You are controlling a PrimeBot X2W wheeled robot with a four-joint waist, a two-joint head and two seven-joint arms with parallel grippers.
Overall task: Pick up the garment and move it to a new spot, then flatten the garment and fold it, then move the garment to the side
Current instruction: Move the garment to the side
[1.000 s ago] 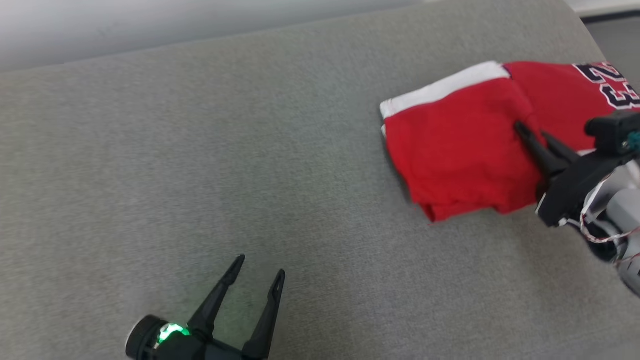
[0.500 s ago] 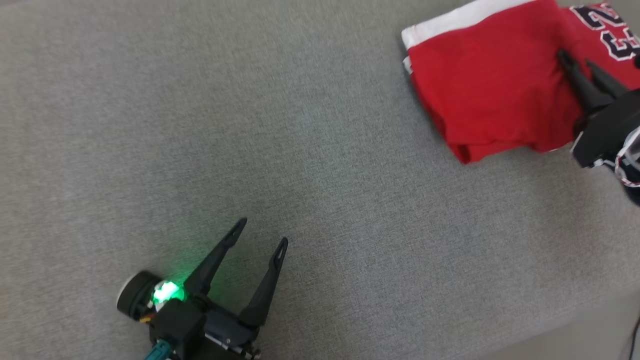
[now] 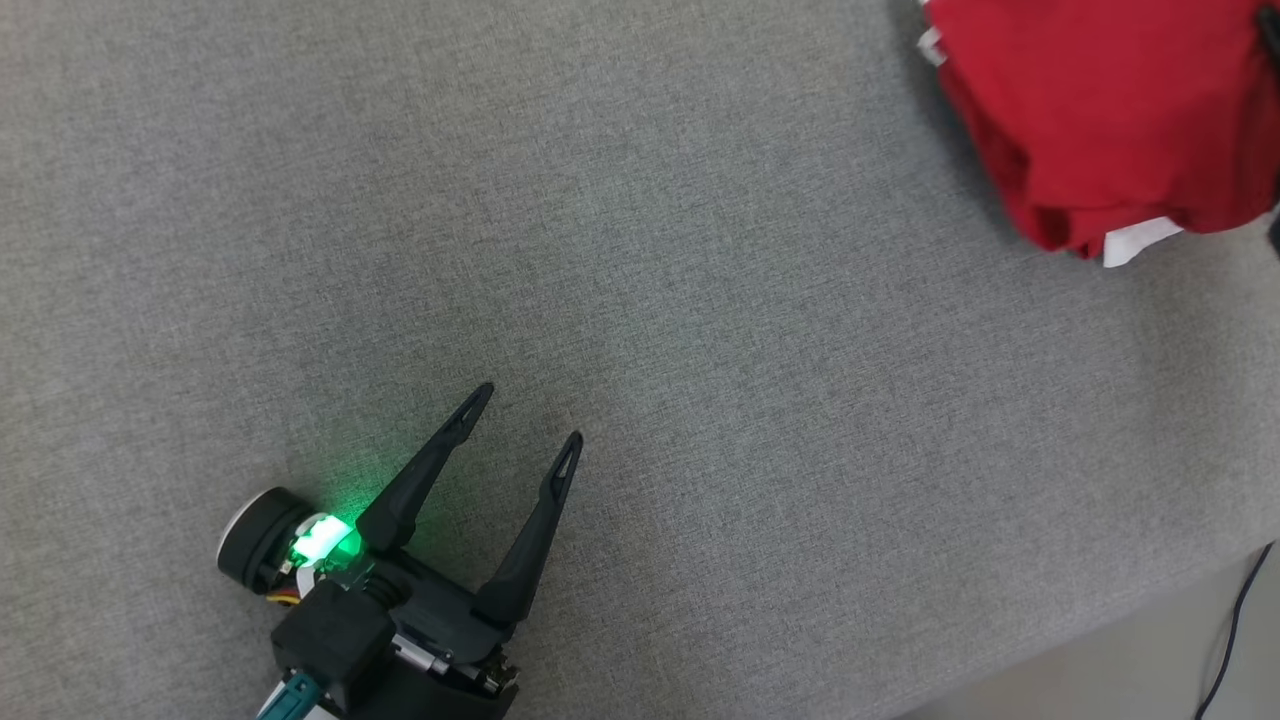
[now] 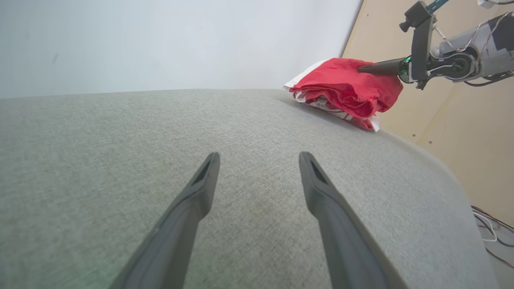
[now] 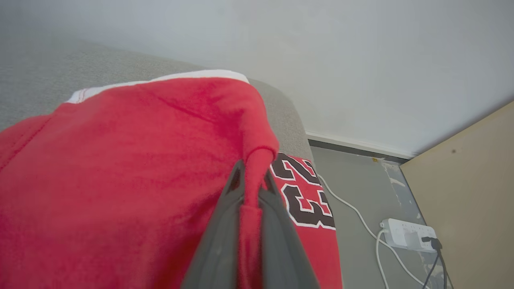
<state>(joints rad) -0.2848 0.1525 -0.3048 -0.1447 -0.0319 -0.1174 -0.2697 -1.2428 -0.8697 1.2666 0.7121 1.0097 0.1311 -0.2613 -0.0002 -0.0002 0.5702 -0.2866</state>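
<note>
Where the red garment (image 3: 1110,110) sits bunched in folds near the right edge of the grey counter (image 3: 700,300), your right pincer (image 5: 253,178) is clenched on a raised ridge of its cloth, just beside the printed number 23 (image 5: 305,192). Your left pincer (image 3: 528,415) hovers well apart from it, low over bare counter, fingers spread and grasping nothing. Beyond the counter's corner, a white power strip (image 5: 407,235) lies on the floor.

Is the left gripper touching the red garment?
No, the left gripper stands open over the bare grey fabric surface, well apart from the red garment.
</note>
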